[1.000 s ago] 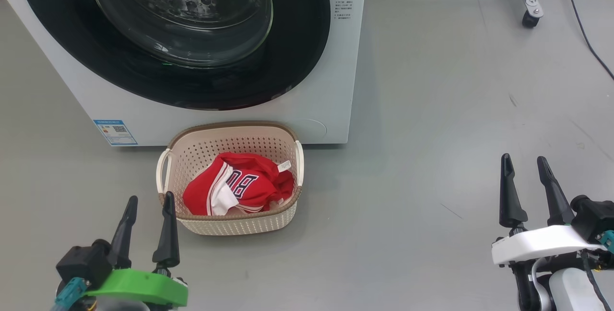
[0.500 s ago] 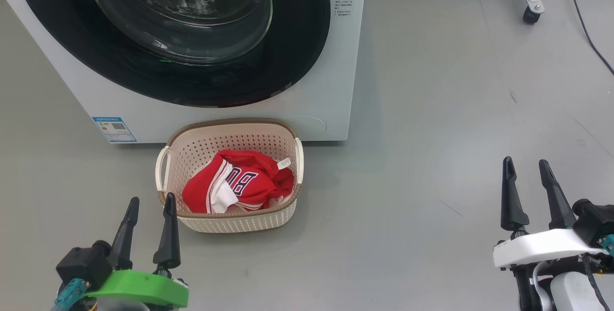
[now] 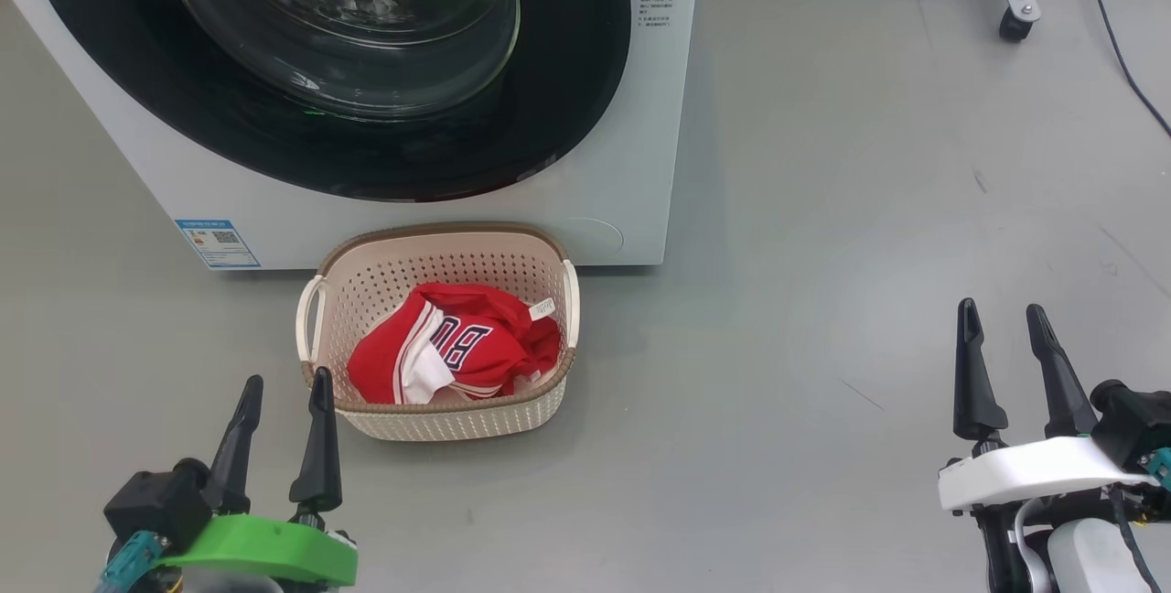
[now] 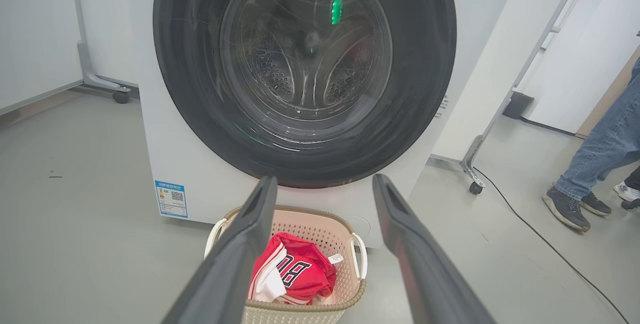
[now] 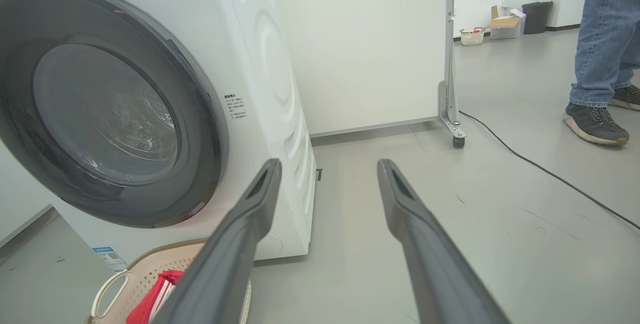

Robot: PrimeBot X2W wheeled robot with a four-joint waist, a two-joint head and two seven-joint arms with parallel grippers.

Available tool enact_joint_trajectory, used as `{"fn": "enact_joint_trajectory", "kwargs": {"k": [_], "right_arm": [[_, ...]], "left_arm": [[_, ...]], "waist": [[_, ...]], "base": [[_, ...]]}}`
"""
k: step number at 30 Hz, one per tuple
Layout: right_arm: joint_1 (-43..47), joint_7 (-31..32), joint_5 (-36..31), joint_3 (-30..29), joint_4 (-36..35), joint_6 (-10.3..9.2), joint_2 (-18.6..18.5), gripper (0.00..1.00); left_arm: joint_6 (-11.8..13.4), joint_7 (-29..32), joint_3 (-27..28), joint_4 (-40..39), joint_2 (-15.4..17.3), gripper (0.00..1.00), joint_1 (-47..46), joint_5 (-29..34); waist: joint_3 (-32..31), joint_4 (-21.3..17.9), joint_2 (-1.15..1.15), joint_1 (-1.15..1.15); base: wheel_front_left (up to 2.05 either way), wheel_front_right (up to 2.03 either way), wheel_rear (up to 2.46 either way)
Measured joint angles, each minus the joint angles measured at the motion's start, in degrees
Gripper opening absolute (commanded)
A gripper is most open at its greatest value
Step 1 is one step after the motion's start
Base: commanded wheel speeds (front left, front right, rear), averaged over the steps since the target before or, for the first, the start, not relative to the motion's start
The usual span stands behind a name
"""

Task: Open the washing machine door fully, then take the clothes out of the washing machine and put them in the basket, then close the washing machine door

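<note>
Hovering wide and empty, left gripper [image 3: 286, 376] and right gripper [image 3: 997, 305] are hanging low; the clothes [image 3: 457, 350] are lying in the basket [image 3: 439, 424] by the washing machine [image 3: 631, 163]; the washing machine door [image 3: 567, 71] is looking shut, but a weak latch risks reopening

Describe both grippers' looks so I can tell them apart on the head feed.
The left gripper has two long, tapered black fingers on a bright green bracket, with a black block and teal connector beside it. The right gripper has matching fingers on a white bracket, a black housing and a teal connector.
</note>
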Motion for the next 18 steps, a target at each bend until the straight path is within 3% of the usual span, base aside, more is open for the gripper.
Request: {"fn": "enact_joint_trajectory", "kwargs": {"k": [15,16,18], "right_arm": [[0.00,0.00,-0.41,-0.29,0.01,0.27,0.55,1.00],[0.00,0.00,-0.49,-0.30,0.01,0.27,0.56,0.00],[0.08,0.13,-0.49,-0.24,0.70,0.25,0.73,0.00]], "left_arm": [[0.00,0.00,0.05,0.04,0.09,1.00,0.00,-0.48],[0.00,0.00,-0.04,0.05,0.16,0.00,0.00,-0.49],[0.04,0.01,-0.18,0.70,0.01,0.00,0.04,-0.47]], "waist": [[0.17,0.02,0.00,0.00],[0.19,0.01,0.00,0.00],[0.20,0.00,0.00,0.00]], "base": [[0.00,0.00,0.00],[0.00,0.00,0.00],[0.00,0.00,0.00]]}}
